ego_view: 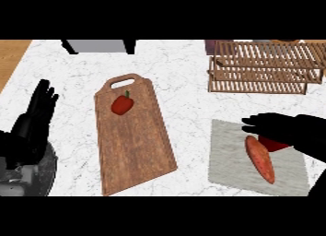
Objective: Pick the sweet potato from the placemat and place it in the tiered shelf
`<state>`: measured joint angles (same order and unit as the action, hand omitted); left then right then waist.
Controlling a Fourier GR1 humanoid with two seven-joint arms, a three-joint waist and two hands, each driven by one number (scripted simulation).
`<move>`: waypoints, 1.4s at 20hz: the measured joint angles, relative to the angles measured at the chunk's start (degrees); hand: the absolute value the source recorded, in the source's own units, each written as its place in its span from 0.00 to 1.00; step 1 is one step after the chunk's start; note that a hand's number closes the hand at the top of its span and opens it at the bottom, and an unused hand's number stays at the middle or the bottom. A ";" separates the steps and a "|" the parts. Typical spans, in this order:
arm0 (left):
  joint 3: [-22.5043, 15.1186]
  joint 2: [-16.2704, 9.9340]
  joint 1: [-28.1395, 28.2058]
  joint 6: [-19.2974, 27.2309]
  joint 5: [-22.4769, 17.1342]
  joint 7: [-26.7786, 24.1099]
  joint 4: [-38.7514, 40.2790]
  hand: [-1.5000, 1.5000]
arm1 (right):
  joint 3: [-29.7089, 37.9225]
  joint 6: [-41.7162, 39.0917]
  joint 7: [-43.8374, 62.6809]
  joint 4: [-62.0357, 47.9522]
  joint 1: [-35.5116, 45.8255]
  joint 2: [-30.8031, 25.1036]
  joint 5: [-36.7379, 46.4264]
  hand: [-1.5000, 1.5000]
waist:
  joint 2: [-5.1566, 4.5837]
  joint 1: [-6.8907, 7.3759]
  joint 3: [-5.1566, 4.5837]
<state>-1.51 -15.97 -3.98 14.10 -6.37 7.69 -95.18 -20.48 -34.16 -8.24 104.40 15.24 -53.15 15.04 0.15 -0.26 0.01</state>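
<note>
An orange sweet potato (260, 159) lies lengthwise on the grey placemat (228, 166) at the right of the counter. My right hand (291, 130) hovers over its far end, fingers relaxed and pointing left, not curled round it. A red thing (274, 144) shows just under the palm, partly hidden. The wooden tiered shelf (268, 67) stands at the back right, apart from the hand. My left hand (38, 112) rests open at the left edge, fingers up.
A long wooden cutting board (133, 138) with a handle hole lies in the middle, with a red bell pepper (122, 104) on its far half. A grey box (99, 45) sits at the back edge. White marble counter lies between board and placemat.
</note>
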 measured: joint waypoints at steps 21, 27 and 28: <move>1.66 2.98 -1.58 -1.71 3.53 2.94 -1.56 0.50 | -0.49 8.58 -7.73 -13.80 -4.92 11.41 30.45 0.00 | -0.16 0.35 0.01; 1.72 5.05 -1.23 -2.04 5.02 1.90 -0.88 0.50 | 1.21 9.81 -11.75 -18.33 -5.41 14.99 35.74 0.00 | -0.15 0.36 0.00; 2.14 4.87 -0.56 -2.62 4.78 1.45 -1.06 0.50 | 1.21 10.57 -12.19 -18.96 -5.89 15.88 36.43 0.00 | -0.15 0.37 -0.01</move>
<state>0.63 -11.10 -4.54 11.48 -1.59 9.14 -96.23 -19.27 -23.59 -20.43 85.44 9.35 -37.27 51.47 0.00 0.11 0.00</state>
